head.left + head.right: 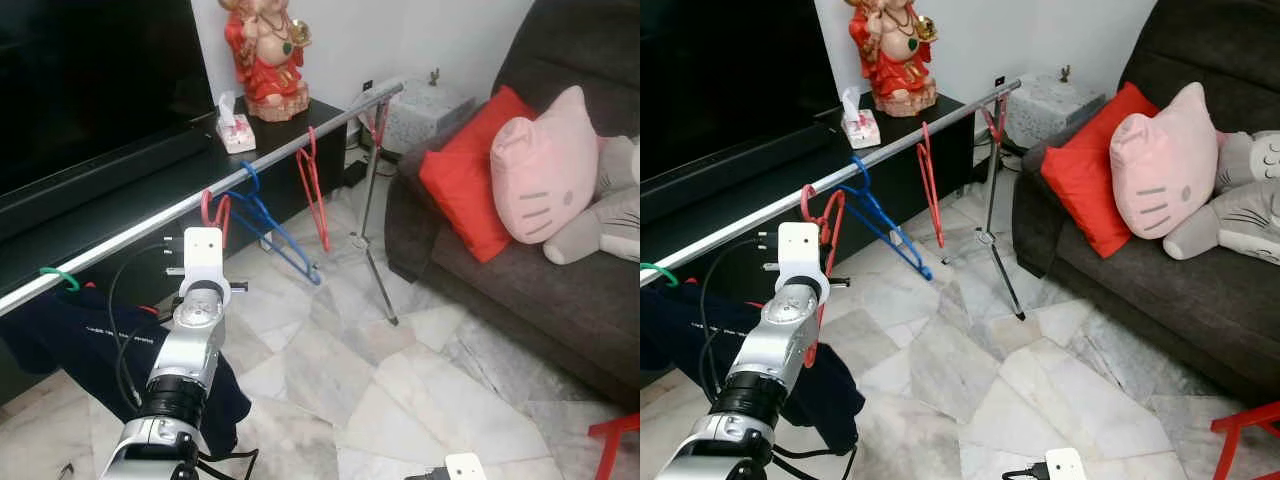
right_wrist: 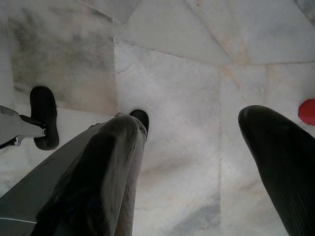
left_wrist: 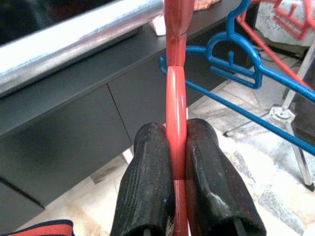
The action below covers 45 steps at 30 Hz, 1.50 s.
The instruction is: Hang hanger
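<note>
While left gripper (image 3: 174, 162) pinches red hanger (image 3: 175, 98), hook at silver rail (image 3: 74, 39), I note risk: early release drops it, or knocks blue hanger (image 3: 246, 64). Right gripper (image 2: 197, 162) idle, fingers spread.

Left hand (image 3: 179, 162) clamped on red hanger (image 3: 175, 98)

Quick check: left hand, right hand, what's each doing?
Left hand: shut on the red hanger at the rail.
Right hand: open, holding nothing, over the floor.
</note>
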Motion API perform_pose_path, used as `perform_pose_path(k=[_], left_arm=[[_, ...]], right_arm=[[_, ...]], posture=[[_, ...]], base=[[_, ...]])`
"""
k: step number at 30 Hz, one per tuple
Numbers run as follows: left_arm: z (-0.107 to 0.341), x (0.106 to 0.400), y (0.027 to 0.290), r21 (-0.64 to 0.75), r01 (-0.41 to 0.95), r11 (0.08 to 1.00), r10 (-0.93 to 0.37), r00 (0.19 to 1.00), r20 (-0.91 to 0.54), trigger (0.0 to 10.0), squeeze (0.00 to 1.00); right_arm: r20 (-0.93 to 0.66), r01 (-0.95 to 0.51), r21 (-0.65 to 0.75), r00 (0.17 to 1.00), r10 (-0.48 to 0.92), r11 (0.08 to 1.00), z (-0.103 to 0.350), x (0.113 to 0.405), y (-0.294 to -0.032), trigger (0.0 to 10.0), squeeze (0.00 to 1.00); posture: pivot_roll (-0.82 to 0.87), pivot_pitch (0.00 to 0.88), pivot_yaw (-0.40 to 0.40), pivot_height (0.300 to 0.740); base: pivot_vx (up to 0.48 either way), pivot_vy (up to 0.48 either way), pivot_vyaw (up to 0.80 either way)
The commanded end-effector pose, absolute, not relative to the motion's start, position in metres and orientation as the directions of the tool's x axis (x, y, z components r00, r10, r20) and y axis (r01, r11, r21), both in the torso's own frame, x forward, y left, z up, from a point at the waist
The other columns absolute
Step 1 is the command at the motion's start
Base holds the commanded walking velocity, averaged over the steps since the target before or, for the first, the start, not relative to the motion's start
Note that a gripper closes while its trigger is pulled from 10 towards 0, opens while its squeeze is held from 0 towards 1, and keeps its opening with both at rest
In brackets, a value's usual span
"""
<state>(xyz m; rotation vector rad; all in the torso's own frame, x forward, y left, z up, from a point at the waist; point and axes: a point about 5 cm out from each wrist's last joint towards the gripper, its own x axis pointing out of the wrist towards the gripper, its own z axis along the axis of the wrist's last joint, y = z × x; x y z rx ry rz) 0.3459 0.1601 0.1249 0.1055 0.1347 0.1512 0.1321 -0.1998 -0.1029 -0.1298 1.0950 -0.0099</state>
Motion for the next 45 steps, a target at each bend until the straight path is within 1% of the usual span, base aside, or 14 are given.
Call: perform_pose_path(k=[1, 5, 7, 10, 13, 15, 21, 26, 29, 34, 41, 45], left_arm=[[0.125, 0.341, 0.159, 0.127, -0.146, 0.981, 0.164, 0.976, -0.146, 10.0, 0.0], [0.119, 0.335, 0.163, 0.149, -0.156, 0.976, 0.181, 0.969, -0.169, 10.0, 0.0], [0.11, 0.327, 0.172, 0.21, -0.168, 0.963, 0.211, 0.956, -0.203, 10.0, 0.0], [0.106, 0.321, 0.18, 0.233, -0.188, 0.954, 0.242, 0.942, -0.232, 10.0, 0.0], [0.106, 0.317, 0.185, 0.25, -0.201, 0.947, 0.262, 0.934, -0.243, 10.0, 0.0], [0.11, 0.313, 0.193, 0.277, -0.217, 0.936, 0.289, 0.923, -0.253, 10.0, 0.0], [0.112, 0.307, 0.198, 0.3, -0.222, 0.928, 0.306, 0.914, -0.268, 10.0, 0.0], [0.12, 0.305, 0.191, 0.279, -0.196, 0.94, 0.271, 0.926, -0.262, 10.0, 0.0], [0.125, 0.301, 0.181, 0.278, -0.149, 0.949, 0.228, 0.932, -0.281, 10.0, 0.0], [0.128, 0.3, 0.174, 0.269, -0.125, 0.955, 0.204, 0.935, -0.289, 10.0, 0.0], [0.125, 0.309, 0.156, 0.233, -0.11, 0.966, 0.179, 0.937, -0.301, 10.0, 0.0], [0.124, 0.317, 0.146, 0.164, -0.123, 0.979, 0.171, 0.931, -0.324, 10.0, 0.0]], right_arm=[[-0.888, -0.052, -0.103, 0.454, -0.068, 0.993, -0.104, 0.13, -0.199, 10.0, 0.0], [-0.889, -0.053, -0.1, 0.453, -0.066, 0.994, -0.104, 0.13, -0.199, 10.0, 0.0], [-0.892, -0.059, -0.097, 0.448, -0.06, 0.994, -0.104, 0.13, -0.199, 10.0, 0.0], [-0.893, -0.061, -0.097, 0.446, -0.059, 0.993, -0.104, 0.13, -0.199, 10.0, 0.0], [-0.894, -0.062, -0.096, 0.445, -0.059, 0.993, -0.104, 0.129, -0.199, 10.0, 0.0], [-0.894, -0.064, -0.095, 0.444, -0.056, 0.993, -0.104, 0.129, -0.199, 10.0, 0.0], [-0.896, -0.067, -0.091, 0.442, -0.052, 0.994, -0.104, 0.129, -0.198, 10.0, 0.0], [-0.895, -0.061, -0.09, 0.443, -0.054, 0.994, -0.104, 0.129, -0.198, 10.0, 0.0], [-0.895, -0.06, -0.087, 0.444, -0.051, 0.994, -0.104, 0.129, -0.198, 10.0, 0.0], [-0.893, -0.059, -0.082, 0.447, -0.047, 0.995, -0.104, 0.13, -0.197, 10.0, 0.0], [-0.893, -0.06, -0.081, 0.447, -0.046, 0.995, -0.104, 0.13, -0.197, 10.0, 0.0], [-0.893, -0.058, -0.081, 0.448, -0.046, 0.995, -0.104, 0.13, -0.196, 10.0, 0.0]], posture=[[-0.05, 0.0, 0.006, 0.74], [-0.05, 0.0, 0.005, 0.74], [-0.05, 0.0, 0.002, 0.74], [-0.05, 0.0, 0.002, 0.74], [-0.05, 0.0, 0.002, 0.74], [-0.04, 0.0, 0.003, 0.74], [-0.04, 0.0, 0.006, 0.74], [-0.05, 0.0, 0.009, 0.74], [-0.05, 0.0, 0.008, 0.74], [-0.04, 0.0, 0.009, 0.74], [-0.05, 0.0, 0.013, 0.74], [-0.05, 0.0, 0.016, 0.74]], base=[[0.0, 0.0, 0.0], [0.0, 0.0, 0.0], [0.0, 0.0, 0.0], [0.0, 0.0, 0.0], [0.0, 0.0, 0.0], [0.0, 0.0, 0.0], [0.0, 0.0, 0.0], [0.0, 0.0, 0.0], [0.0, 0.0, 0.0], [0.0, 0.0, 0.0], [0.0, 0.0, 0.0], [0.0, 0.0, 0.0]])
